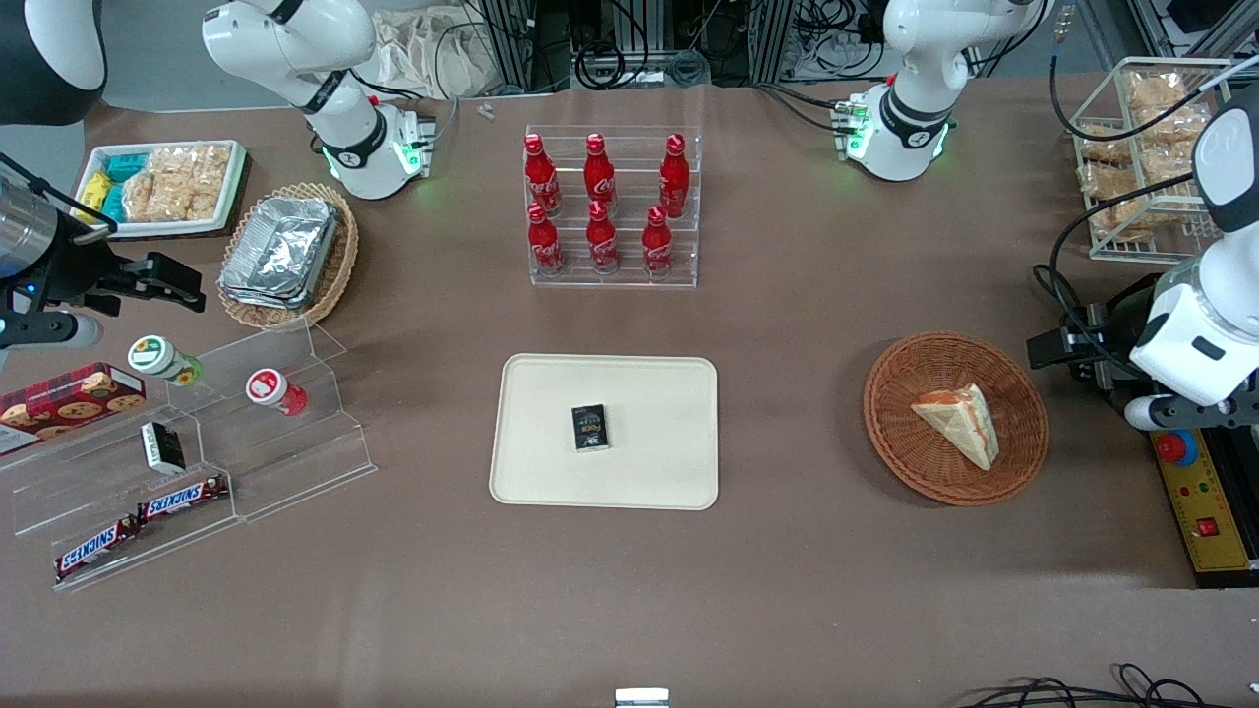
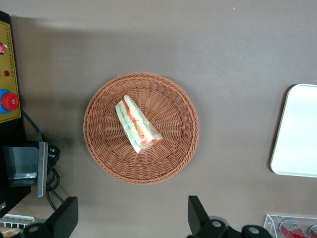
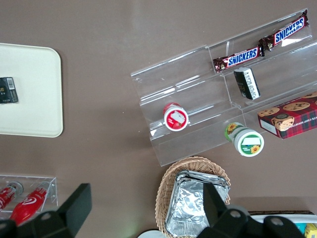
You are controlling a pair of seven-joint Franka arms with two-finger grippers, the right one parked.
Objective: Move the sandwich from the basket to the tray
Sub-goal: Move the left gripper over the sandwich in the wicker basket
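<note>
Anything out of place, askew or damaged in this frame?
One oddity: a small black box already lies on the tray. The sandwich rests intact in the basket; the gripper hovers open above it.

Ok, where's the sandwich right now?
The sandwich lies in the basket, toward the working arm's end of the table, apart from the tray. The open pincer hovers above the basket, not touching it.

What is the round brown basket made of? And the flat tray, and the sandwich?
The basket looks like woven wicker, reddish-brown; you can see the braided strands. The tray looks like smooth cream plastic, matte, with rounded corners. The sandwich is soft white bread with orange and green filling layers. The open tool hovers above the basket.
</note>
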